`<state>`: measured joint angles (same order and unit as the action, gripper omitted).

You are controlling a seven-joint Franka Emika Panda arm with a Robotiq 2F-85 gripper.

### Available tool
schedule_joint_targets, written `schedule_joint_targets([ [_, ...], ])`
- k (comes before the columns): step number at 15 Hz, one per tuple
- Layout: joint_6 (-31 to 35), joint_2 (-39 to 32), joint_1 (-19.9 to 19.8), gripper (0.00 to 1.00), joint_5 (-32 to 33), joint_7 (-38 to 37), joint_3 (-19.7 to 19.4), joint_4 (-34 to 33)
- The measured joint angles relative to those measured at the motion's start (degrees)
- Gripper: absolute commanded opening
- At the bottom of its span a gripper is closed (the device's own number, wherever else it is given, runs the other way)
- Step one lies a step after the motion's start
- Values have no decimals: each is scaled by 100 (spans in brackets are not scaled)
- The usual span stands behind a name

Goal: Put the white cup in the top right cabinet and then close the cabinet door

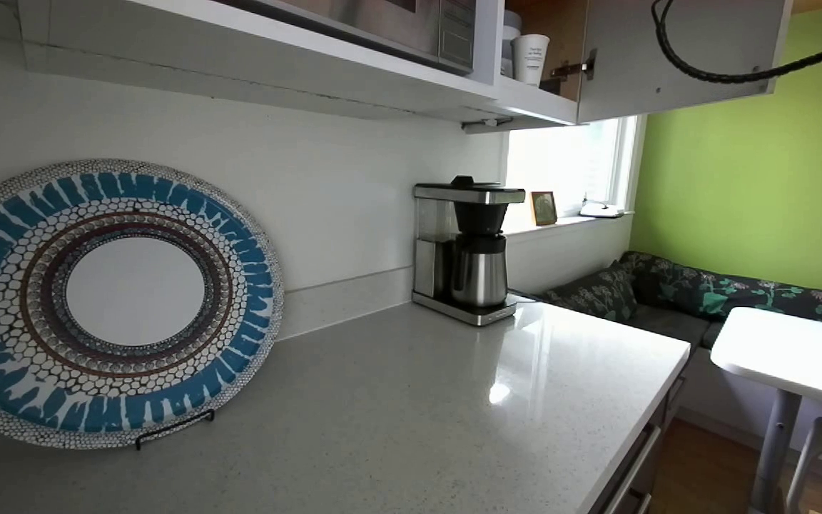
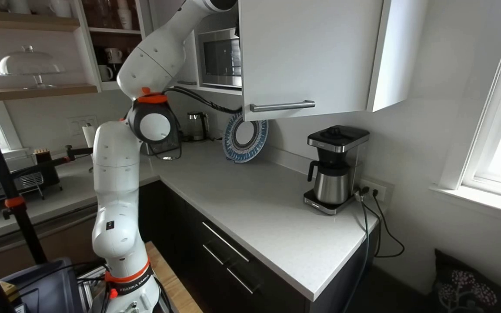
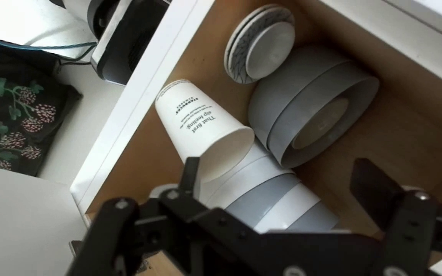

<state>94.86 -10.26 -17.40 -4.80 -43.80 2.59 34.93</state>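
Note:
The white cup (image 3: 198, 119), with black print, stands in the top right cabinet (image 3: 136, 161) near its front edge. It also shows upright there in an exterior view (image 1: 529, 58). My gripper (image 3: 280, 183) is open, with nothing held between its fingers. Its left finger overlaps the cup's rim in the wrist view; I cannot tell if they touch. The cabinet door (image 1: 682, 57) stands open. Its outer face with a handle shows in an exterior view (image 2: 311, 56) and hides the gripper and cup there.
Grey bowls (image 3: 305, 103), small dishes (image 3: 244, 42) and striped stacked bowls (image 3: 263, 191) share the cabinet. A microwave (image 2: 220, 58) sits beside it. The coffee maker (image 2: 335, 169) and a decorated plate (image 2: 245, 137) stand on the counter (image 2: 250, 195) below. A black cable (image 1: 739, 75) hangs by the door.

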Motion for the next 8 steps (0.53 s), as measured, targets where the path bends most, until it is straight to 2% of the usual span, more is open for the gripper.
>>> schedule_joint_targets([
  [5, -67, 275, 31, 100, 25, 751, 17, 218],
  [8, -67, 456, 143, 100, 290, 928, 54, 513],
])
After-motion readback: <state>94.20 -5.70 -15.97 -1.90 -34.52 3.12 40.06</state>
